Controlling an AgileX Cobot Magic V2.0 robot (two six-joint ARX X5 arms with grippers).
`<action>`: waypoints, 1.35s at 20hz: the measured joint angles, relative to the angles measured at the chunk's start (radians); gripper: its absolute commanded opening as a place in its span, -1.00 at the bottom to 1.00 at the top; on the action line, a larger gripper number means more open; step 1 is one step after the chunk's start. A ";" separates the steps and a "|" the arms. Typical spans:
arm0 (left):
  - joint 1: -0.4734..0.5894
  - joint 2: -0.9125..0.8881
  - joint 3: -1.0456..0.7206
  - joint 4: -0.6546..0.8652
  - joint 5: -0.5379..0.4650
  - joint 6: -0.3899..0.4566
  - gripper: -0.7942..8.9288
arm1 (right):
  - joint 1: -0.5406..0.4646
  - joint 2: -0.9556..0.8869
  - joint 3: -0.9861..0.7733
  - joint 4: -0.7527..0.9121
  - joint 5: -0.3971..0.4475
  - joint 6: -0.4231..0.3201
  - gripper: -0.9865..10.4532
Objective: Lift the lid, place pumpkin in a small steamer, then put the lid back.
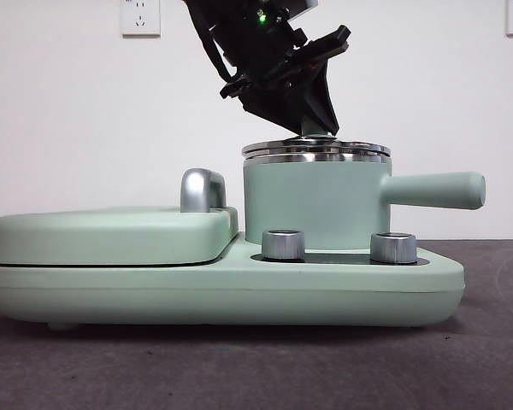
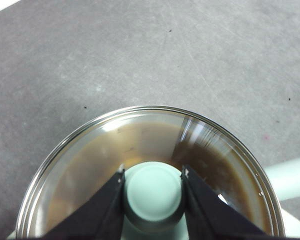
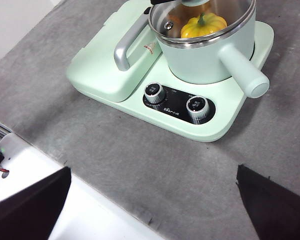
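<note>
Mint-green and cylindrical, the small steamer pot [image 1: 316,203] stands on the mint-green cooker base [image 1: 239,286], its long straight handle [image 1: 433,190] lying level and pointing away from the flat griddle cover [image 1: 111,235]. On its steel rim rests the round glass lid [image 1: 316,150], whose mint knob [image 2: 154,191] the left gripper [image 2: 153,175] pinches between closed jaws. Inside sits the glossy yellow-orange ribbed pumpkin [image 3: 204,25], stem up. Back from the cooker, the right gripper [image 3: 155,200] hangs with jaws spread wide.

The left tool [image 1: 312,128] is matte black, angular, with a green indicator light.
</note>
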 measured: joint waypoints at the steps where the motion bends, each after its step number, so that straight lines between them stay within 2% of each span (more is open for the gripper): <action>1: 0.000 0.000 0.000 0.000 0.005 0.021 -0.80 | 0.000 0.000 0.000 0.000 0.000 0.000 0.09; 4: 0.001 0.002 0.000 0.000 0.028 0.082 -0.80 | 0.000 0.000 0.000 0.000 0.000 0.000 0.09; 12: 0.020 0.026 0.014 0.011 0.134 0.164 -0.81 | 0.000 0.000 0.000 0.000 0.000 0.000 0.09; 16: 0.021 0.030 0.018 0.012 0.164 0.180 -0.81 | 0.000 0.000 0.000 0.000 0.000 0.001 0.09; 19: 0.029 0.038 0.019 0.022 0.250 0.201 -0.81 | 0.000 0.000 0.000 0.000 0.000 0.002 0.09; 23: 0.034 0.039 0.019 0.021 0.266 0.217 -0.80 | 0.000 0.000 0.000 0.000 0.001 0.003 0.09; 25: 0.034 0.039 0.019 0.021 0.267 0.217 -0.73 | 0.000 0.000 0.000 0.000 0.001 0.003 0.09; 27: 0.034 0.039 0.019 0.021 0.268 0.216 -0.41 | 0.000 0.000 0.000 0.000 0.001 0.003 0.09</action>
